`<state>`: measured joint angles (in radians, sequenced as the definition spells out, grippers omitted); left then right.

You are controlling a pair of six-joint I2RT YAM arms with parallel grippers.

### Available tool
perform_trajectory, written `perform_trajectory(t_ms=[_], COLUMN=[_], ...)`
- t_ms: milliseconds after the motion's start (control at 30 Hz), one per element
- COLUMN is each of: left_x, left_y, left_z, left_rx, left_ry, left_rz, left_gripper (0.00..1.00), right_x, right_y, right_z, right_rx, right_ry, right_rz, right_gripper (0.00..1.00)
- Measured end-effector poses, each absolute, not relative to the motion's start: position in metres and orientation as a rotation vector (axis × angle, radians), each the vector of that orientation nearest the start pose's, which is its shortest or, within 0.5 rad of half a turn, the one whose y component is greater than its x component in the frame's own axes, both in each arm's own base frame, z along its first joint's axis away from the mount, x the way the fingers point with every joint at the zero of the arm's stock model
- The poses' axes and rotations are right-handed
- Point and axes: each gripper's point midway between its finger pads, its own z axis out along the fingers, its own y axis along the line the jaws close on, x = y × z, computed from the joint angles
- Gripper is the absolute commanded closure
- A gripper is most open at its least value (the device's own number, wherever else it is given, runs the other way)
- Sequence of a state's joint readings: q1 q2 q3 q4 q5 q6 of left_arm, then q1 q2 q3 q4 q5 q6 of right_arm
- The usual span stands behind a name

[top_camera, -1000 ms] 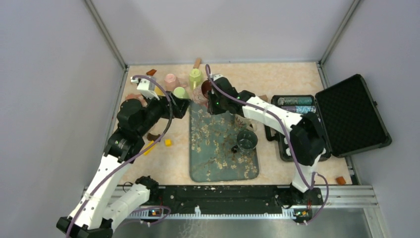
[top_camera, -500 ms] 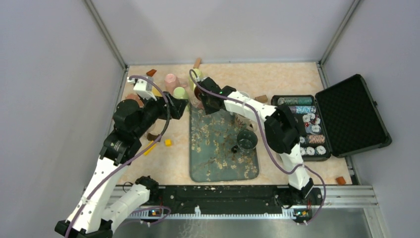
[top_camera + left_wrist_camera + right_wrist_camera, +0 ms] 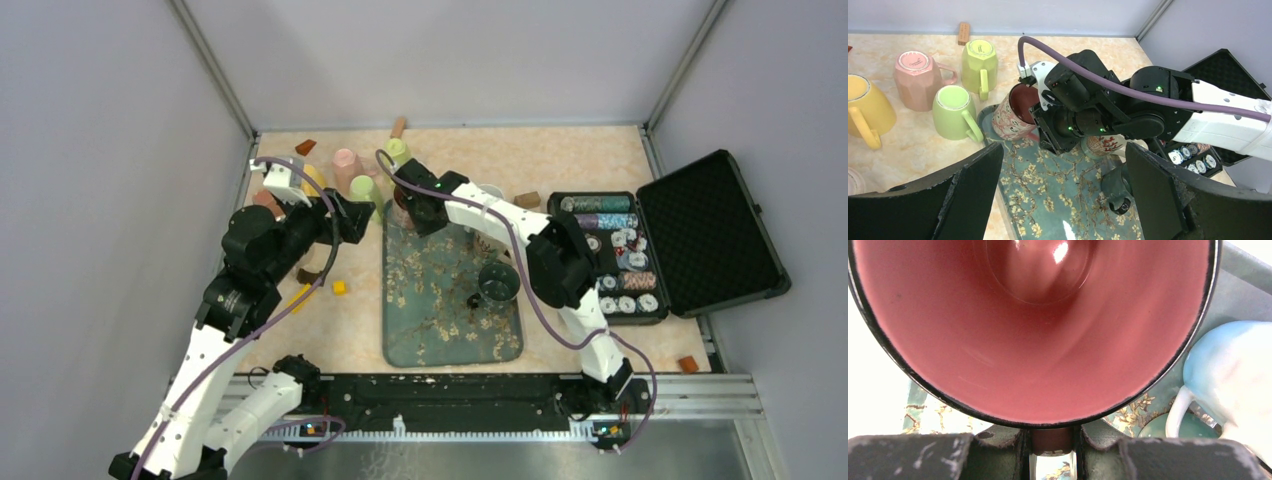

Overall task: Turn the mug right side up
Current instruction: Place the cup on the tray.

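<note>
Right gripper (image 3: 1050, 452) was closed on the handle (image 3: 1050, 439) of the mug (image 3: 1012, 111), a hold that likely served to rotate the body about the wrist. The mug was tilted at the far left corner of the tray (image 3: 430, 320), its mouth toward the right wrist camera, judged part-way to upright. Left gripper (image 3: 1064, 175) hung wide apart, holding nothing, facing the mug, probably standing by clear of the rotation
</note>
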<state>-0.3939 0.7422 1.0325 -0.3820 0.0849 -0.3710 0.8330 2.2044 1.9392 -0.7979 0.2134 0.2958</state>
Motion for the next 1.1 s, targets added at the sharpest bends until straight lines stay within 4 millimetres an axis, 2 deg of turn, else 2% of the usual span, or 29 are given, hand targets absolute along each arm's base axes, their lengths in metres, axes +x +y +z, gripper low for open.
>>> perform_trajectory(t_ms=[233, 467, 767, 967, 1100], left_x=[0.253, 0.253, 0.253, 0.253, 0.253], left_y=[-0.138, -0.138, -0.138, -0.138, -0.138], left_z=[0.357, 0.354, 0.354, 0.352, 0.351], left_rx=[0.086, 0.087, 0.087, 0.087, 0.087], left_ry=[1.703, 1.711, 1.710, 1.716, 1.718], left_rz=[-0.648, -0.648, -0.648, -0.647, -0.647], left_gripper=[0.02, 0.02, 0.02, 0.02, 0.02], right_x=[0.360, 0.358, 0.359, 0.371, 0.374], right_y=[0.368, 0.373, 0.374, 0.385, 0.388], right_z=[0.085, 0.083, 0.080, 0.097, 0.099], right_rx=[-0.639, -0.649, -0.648, -0.617, -0.611], right_ry=[2.525, 2.526, 2.530, 2.468, 2.457], right_rz=[0.126, 0.129, 0.124, 0.163, 0.171], right_gripper=[0.98, 0.89, 0.72, 0.68, 0.64])
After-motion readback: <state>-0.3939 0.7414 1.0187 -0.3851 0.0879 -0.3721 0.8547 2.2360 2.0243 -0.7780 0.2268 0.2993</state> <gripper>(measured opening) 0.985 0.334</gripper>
